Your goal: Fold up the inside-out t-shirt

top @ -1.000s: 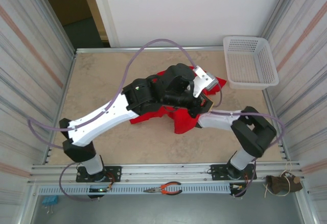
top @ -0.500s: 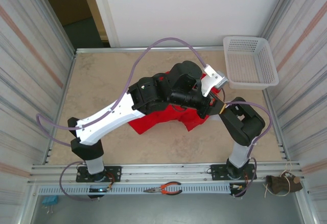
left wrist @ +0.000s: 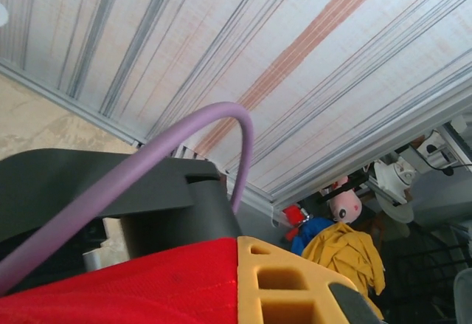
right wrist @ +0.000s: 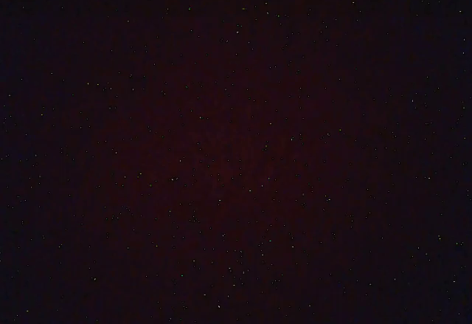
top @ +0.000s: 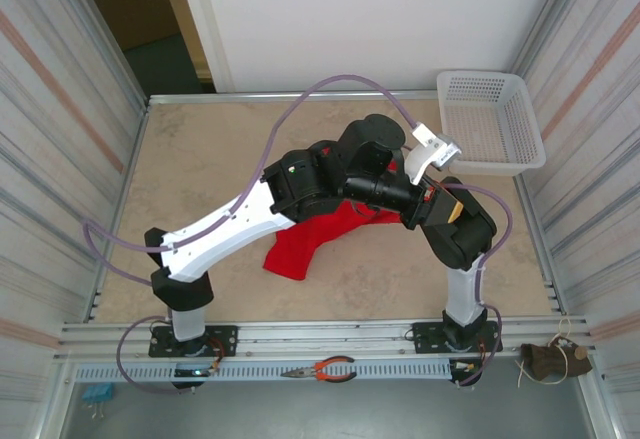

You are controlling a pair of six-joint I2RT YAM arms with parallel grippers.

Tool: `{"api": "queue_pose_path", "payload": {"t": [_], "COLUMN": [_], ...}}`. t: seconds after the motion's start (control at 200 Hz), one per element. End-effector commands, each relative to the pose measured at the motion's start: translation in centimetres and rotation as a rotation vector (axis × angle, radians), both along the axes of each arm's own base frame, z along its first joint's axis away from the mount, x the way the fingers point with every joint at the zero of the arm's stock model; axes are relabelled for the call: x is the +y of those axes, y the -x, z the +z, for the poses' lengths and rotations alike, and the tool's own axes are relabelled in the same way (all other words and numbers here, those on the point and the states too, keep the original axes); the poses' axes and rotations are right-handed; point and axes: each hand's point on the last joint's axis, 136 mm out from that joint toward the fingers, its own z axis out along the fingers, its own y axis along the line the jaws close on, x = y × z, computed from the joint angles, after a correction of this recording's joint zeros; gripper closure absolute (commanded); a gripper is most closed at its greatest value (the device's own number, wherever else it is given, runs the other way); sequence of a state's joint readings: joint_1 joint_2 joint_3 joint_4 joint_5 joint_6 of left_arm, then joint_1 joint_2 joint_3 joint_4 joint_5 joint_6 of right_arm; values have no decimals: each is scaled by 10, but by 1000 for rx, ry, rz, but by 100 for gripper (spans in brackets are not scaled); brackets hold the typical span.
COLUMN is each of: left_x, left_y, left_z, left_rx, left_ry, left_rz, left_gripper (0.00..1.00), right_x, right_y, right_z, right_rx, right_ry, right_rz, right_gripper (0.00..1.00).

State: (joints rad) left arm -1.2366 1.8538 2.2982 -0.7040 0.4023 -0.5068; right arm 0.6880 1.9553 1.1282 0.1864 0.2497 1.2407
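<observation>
The inside-out t-shirt point(top: 310, 239) is bright red and drapes in a long strip from under both wrists down to the left onto the table. My left gripper point(top: 405, 209) reaches across to the right of the middle and is shut on the t-shirt's upper end. In the left wrist view, red cloth point(left wrist: 147, 287) lies pressed against a yellow finger point(left wrist: 295, 287) of the left gripper point(left wrist: 243, 283). My right gripper point(top: 430, 201) sits tucked under the left wrist, its jaws hidden. The right wrist view is dark with a faint red tint.
A white mesh basket point(top: 490, 124) stands at the back right corner. Orange-handled pliers point(top: 325, 369) lie on the front rail. Striped walls close in the tan table point(top: 200, 159). A purple cable point(left wrist: 147, 162) arcs over a black arm link point(left wrist: 110, 198).
The left arm has swung right and up, pulling the bunched t-shirt out into a long hanging strip. The right arm has lowered its gripper close to the table.
</observation>
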Motion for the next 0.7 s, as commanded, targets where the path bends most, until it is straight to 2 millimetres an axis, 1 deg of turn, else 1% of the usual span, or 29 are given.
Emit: {"api": "queue_pose_path", "payload": {"t": [0.0,0.05,0.105,0.17,0.281,0.326,0.381,0.406,0.491,0.546,0.576,0.646,0.696], "left_x": [6,5,5,6,6,5,5,5,6,5,5,4,4], "left_y": [68,71,75,75,74,73,70,68,60,56,53,46,41], "left_z": [68,63,57,52,46,42,37,33,22,17,15,16,17], "left_rx": [-9,-8,2,1,-10,-14,-24,-25,-28,-26,-25,-29,-33], "left_ry": [233,222,213,202,184,177,159,150,125,121,120,125,132], "left_rz": [-266,-273,-288,-290,-287,-286,-272,-265,-230,-217,-210,-197,-188], "left_gripper": [100,100,100,100,100,100,100,100,100,100,100,100,100], "right_x": [-1,-1,2,7,13,11,2,-6,-31,-41,-42,-34,-28], "right_y": [2,-2,-9,-16,-19,-20,-21,-19,-16,-13,-11,1,11], "right_z": [-33,-31,-25,-16,-2,-1,3,3,13,17,17,17,11], "right_rx": [87,71,43,18,-11,-15,-39,-47,-85,-74,-65,-47,-21], "right_ry": [-29,-59,-102,-152,-144,-137,-138,-132,-120,-116,-120,-115,-100], "right_rz": [12,15,34,58,89,85,52,29,-25,-34,-26,21,51], "right_gripper": [33,28,25,21,17,16,17,17,17,19,21,24,26]}}
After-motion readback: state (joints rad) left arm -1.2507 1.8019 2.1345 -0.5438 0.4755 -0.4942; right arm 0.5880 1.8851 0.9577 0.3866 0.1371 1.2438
